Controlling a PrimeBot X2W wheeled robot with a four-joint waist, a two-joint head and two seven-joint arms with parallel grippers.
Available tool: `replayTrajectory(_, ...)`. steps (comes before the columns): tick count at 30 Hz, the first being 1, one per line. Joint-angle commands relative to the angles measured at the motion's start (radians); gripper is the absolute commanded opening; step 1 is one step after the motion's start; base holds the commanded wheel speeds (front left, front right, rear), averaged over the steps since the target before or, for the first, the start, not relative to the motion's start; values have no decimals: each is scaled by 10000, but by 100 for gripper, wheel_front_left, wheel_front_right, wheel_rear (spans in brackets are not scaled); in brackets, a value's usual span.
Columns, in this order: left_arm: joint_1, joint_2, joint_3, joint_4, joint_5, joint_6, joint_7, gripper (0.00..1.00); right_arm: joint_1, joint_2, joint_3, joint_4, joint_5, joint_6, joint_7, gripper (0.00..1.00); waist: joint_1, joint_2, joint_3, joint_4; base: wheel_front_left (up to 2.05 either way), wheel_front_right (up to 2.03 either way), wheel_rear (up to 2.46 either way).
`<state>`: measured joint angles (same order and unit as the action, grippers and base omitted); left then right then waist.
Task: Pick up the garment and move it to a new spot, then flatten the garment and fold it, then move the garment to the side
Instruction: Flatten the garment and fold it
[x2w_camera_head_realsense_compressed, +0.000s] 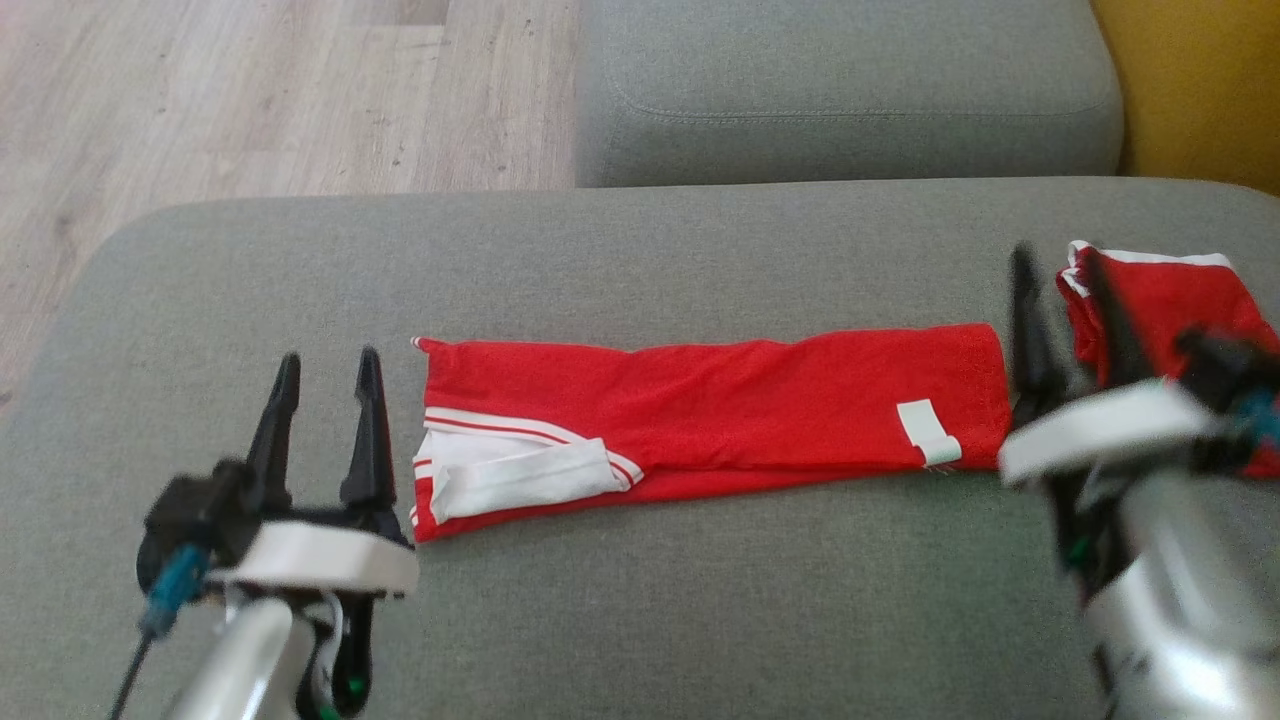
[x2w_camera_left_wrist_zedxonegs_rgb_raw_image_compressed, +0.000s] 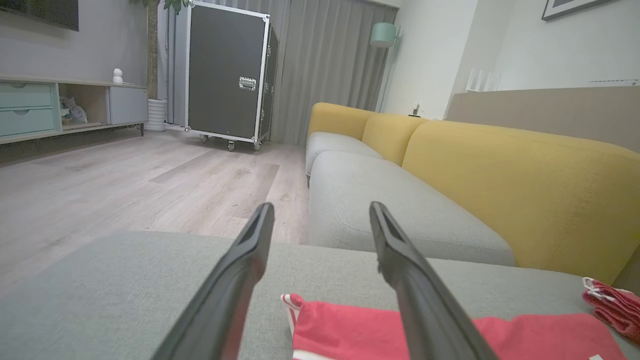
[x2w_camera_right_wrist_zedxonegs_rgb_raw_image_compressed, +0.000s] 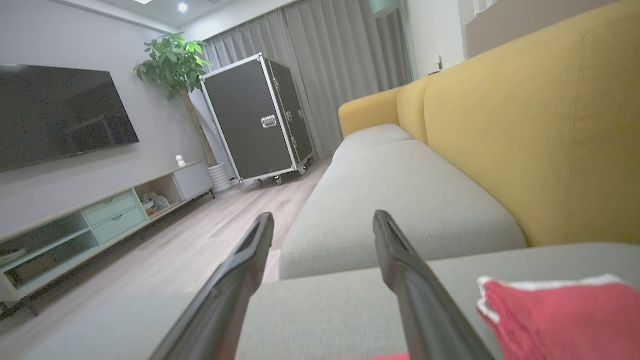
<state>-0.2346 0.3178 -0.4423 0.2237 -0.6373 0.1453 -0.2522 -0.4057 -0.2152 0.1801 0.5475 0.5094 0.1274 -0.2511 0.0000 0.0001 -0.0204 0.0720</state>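
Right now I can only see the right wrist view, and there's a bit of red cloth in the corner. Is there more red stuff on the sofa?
Observer: Yes, a long folded red garment lies flat on the grey cushion, left of that small red pile.
Operator: Where's the other arm?
Observer: The left gripper sits just off the garment's left end, jaws open and empty.
Operator: And mine?
Observer: The right gripper stands between the garment's right end and the pile.

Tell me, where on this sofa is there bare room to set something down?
Bare grey cushion lies behind the folded red garment, and in front of it, between the left fingers and right fingers. Crowded at the right end, by the second red garment.
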Motion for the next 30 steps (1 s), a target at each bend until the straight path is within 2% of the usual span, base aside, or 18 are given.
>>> replayTrajectory(1,-326,-9,736,-359,232,-107,-93,100,255,316,-51,-599,-426,33,-104,100,0,-1,9,7,0,0,0)
replayTrajectory(3,124,-414,1219,-396,776,-384,-94,100,936,790,-453,-1110,-1237,33,-105,100,0,-1,45,-3,0,0,0)
replayTrajectory(7,797,-1259,2090,-326,1644,-869,-94,100,1803,1357,-904,-1635,-1949,33,-105,100,0,-1,138,-6,0,0,0)
replayTrajectory(10,1026,-1739,2571,-144,2161,-1307,-94,100,2101,1511,-942,-1711,-2255,33,-105,100,0,-1,169,-3,0,0,0)
replayTrajectory(18,804,-2417,3371,140,2992,-2153,-95,100,1735,1610,-1170,-1512,-2516,33,-106,100,0,-1,616,148,0,0,0)
replayTrajectory(24,336,-2616,3481,301,3249,-2430,-95,100,865,1617,-2382,-130,-3235,33,271,100,0,-1,1167,344,0,0,0)
replayTrajectory(30,-96,-2666,3220,574,3392,-2592,-95,100,-139,1637,-3933,1806,-4065,33,661,100,0,-1,1624,602,0,0,0)
